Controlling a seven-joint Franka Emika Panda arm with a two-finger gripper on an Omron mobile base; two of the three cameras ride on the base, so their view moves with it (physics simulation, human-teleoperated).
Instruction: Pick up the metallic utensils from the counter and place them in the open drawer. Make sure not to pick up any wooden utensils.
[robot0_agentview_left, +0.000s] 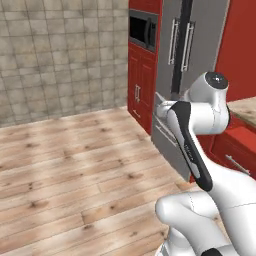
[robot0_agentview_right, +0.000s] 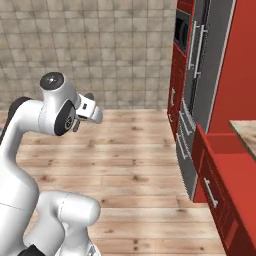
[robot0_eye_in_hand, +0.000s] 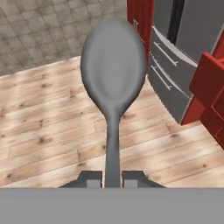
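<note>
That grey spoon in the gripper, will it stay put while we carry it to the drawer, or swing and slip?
The spoon looks like rigid metal, so it probably won't flex. The gripper pinches only the slim handle end, with the bowl far out, so it may pivot. Its smooth finish suggests it could slip.

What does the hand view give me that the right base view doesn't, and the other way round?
Hand view: the grey metal spoon up close, bowl away from the camera, its handle clamped between the shut jaws.
Right base view: the open red drawer with its silver handle, ahead on the right, a corner of the marbled counter above it, the microwave, and the arm's white links.
Both: the wooden floor, the tiled wall, the steel fridge and red cabinetry. The red corner at the hand view's right edge may be the drawer; I cannot tell.
</note>
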